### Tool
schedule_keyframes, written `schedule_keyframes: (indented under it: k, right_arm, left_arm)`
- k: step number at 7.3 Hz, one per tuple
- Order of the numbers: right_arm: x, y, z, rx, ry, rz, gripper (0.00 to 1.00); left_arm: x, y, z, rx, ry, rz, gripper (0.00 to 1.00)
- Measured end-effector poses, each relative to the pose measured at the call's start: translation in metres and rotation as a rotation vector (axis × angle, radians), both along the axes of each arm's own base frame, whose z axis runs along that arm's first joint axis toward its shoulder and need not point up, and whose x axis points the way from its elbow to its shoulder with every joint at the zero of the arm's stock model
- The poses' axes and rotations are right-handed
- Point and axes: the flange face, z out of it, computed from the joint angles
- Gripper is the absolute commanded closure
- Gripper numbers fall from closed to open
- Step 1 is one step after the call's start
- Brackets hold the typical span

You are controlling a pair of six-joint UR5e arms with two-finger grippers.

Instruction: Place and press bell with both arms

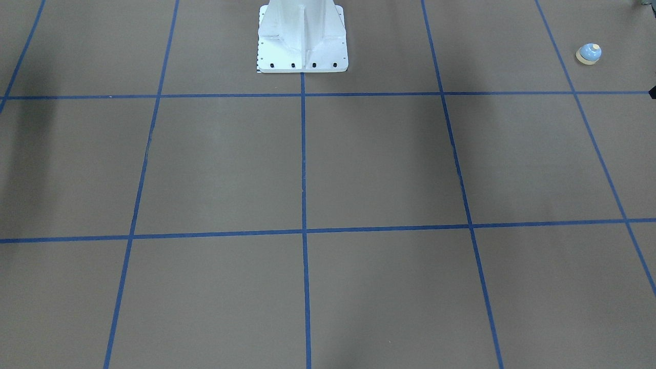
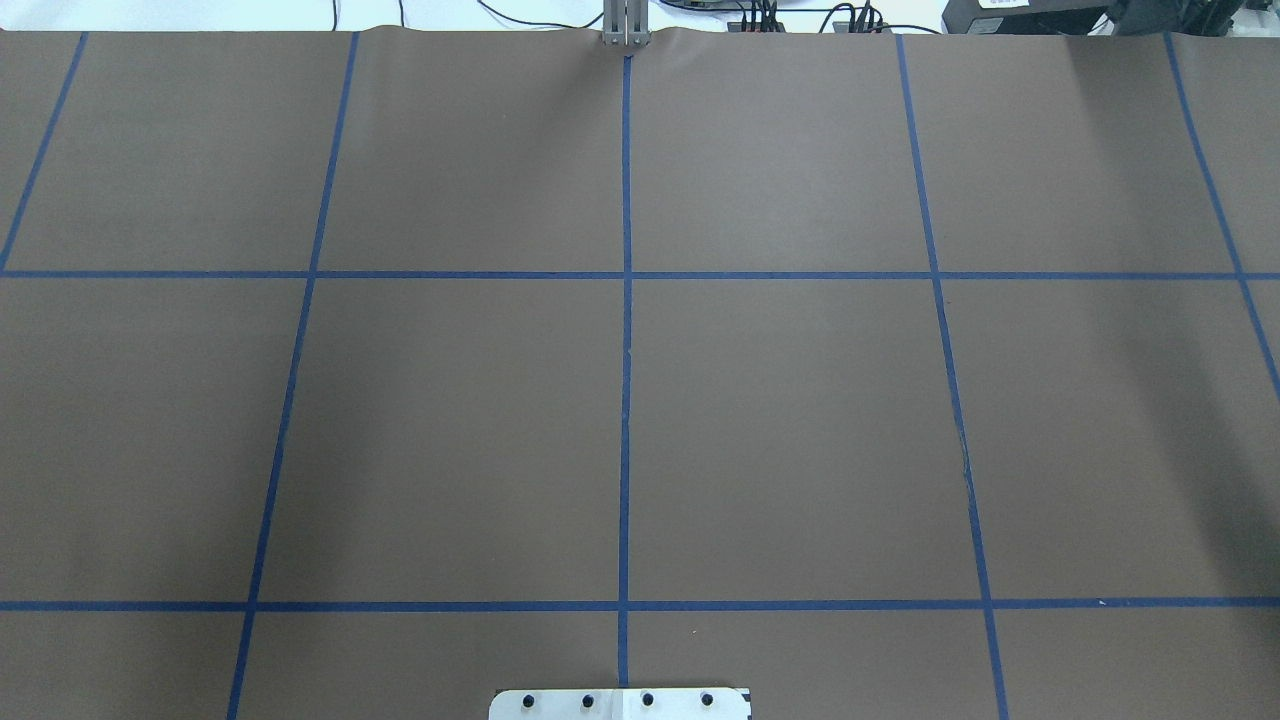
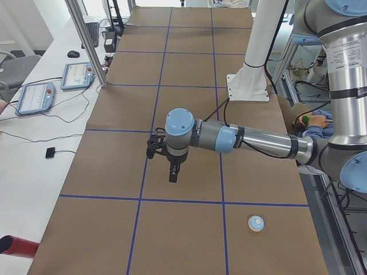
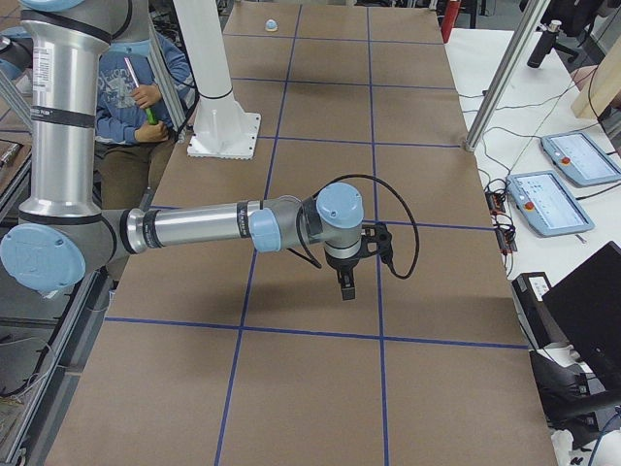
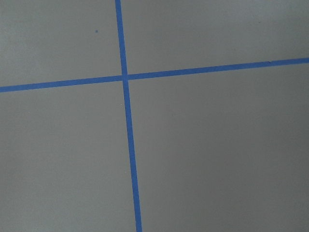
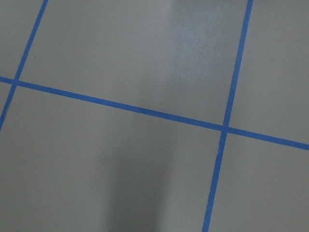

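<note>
The bell, light blue with a cream button and base, stands upright on the brown table paper near the table's left end, close to the robot's side. It also shows in the exterior left view and far off in the exterior right view. My left gripper hangs above the table, well away from the bell. My right gripper hangs above the table's other end. Each shows only in a side view, so I cannot tell whether it is open or shut. Both wrist views show only paper and blue tape.
The white pedestal is bolted at the middle of the robot's side. Blue tape lines divide the paper into squares. Teach pendants and a metal post stand along the far side. A seated person is beside the robot.
</note>
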Motion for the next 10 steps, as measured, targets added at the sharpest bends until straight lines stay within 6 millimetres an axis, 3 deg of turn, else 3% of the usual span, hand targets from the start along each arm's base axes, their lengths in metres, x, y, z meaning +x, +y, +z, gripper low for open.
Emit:
schedule_keyframes:
  k: [4, 10]
  right_arm:
    - [0.008, 0.003, -0.001, -0.029, 0.014, 0.016, 0.00]
    - [0.009, 0.015, -0.005, -0.029, 0.003, 0.026, 0.00]
  left_arm:
    - [-0.001, 0.005, 0.021, -0.037, -0.014, 0.001, 0.00]
    - [0.000, 0.008, 0.018, -0.031, -0.011, 0.004, 0.00]
